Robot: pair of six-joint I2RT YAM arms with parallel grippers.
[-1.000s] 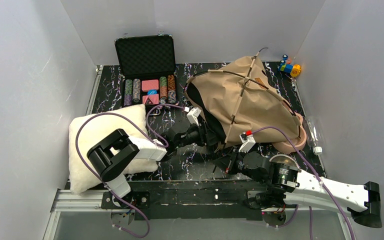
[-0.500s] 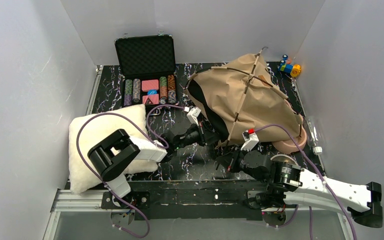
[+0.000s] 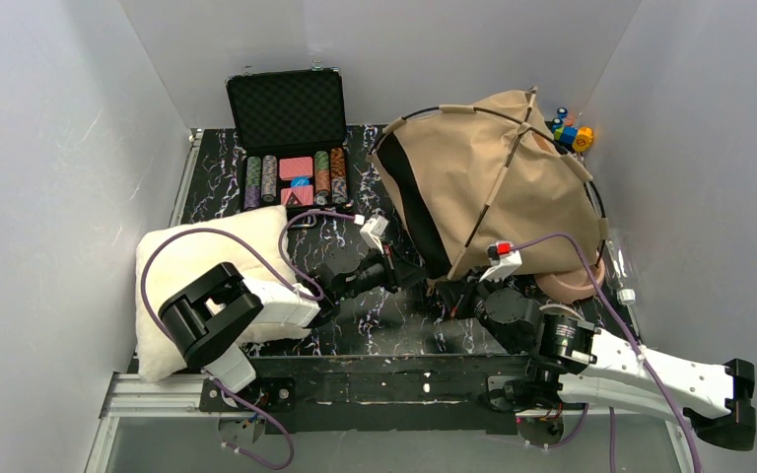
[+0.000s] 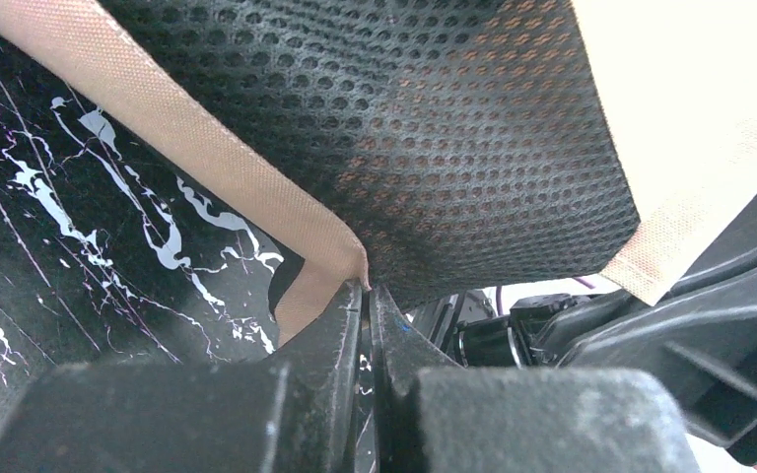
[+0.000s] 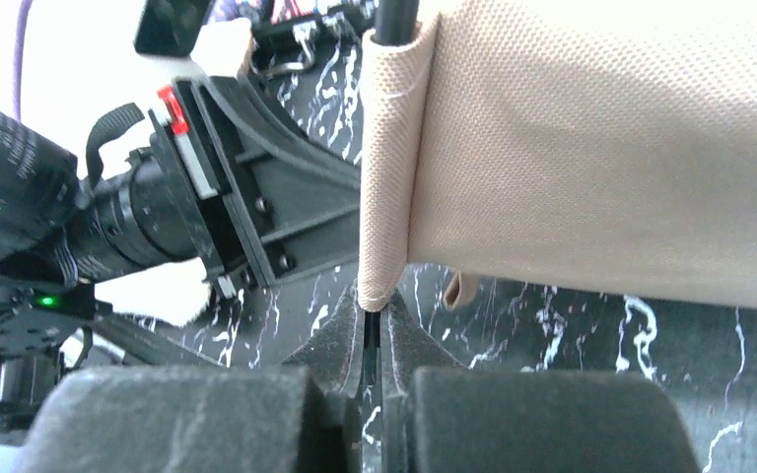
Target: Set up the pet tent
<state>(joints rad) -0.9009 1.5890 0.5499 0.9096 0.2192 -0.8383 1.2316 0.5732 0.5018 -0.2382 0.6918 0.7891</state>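
Black marbled surface (image 3: 375, 320), pet tent (image 3: 498, 182) half-raised toward far-right corner, leaning right. Left claw (image 4: 366, 301) clamped on near hem corner below mesh; right claw (image 5: 375, 317) clamped on pole sleeve end. Lies straight beyond both claws, bulk nearer right arm.

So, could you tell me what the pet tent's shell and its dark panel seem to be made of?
The pet tent shell looks like matte tan woven canvas, a fine weave grain showing in the right wrist view. Its dark panel looks like black perforated mesh, dotted with small round holes; probably synthetic.
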